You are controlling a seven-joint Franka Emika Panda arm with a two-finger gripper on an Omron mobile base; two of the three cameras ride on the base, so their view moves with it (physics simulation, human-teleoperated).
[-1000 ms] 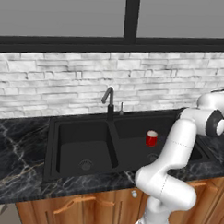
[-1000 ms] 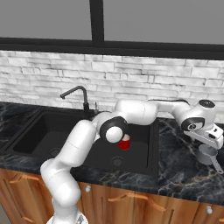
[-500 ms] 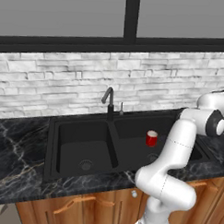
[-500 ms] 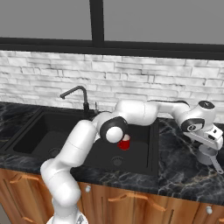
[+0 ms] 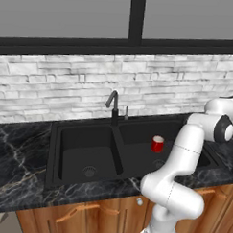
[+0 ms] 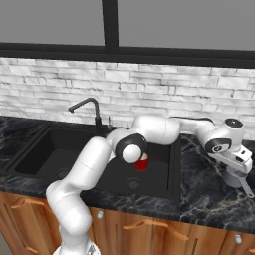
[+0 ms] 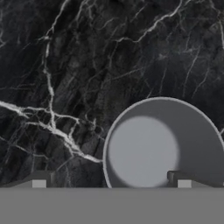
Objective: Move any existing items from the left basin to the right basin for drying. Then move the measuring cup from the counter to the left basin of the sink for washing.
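Directly above the measuring cup [image 7: 162, 146], the robot's gripper [image 6: 238, 160] hangs on the counter [image 6: 209, 191] to the right of the sink [image 6: 74, 149]. Through the hand camera, its two dark fingertips [image 7: 177, 177] stand wide apart with nothing between them; one sits over the cup's near wall, the other well off to the side over bare marble. The cup is a small grey metal bowl, upright, mouth open toward the camera. From the right base camera, its thin straight handle runs from the bowl toward the counter's front edge, away from the sink. The bowl is off-centre between the fingers, so the coming descent likely needs a small sideways shift toward it. The red cup [image 5: 158, 143] already stands in the right basin [image 5: 137, 133], near its middle. The left basin [image 5: 83, 153] holds only its drain.
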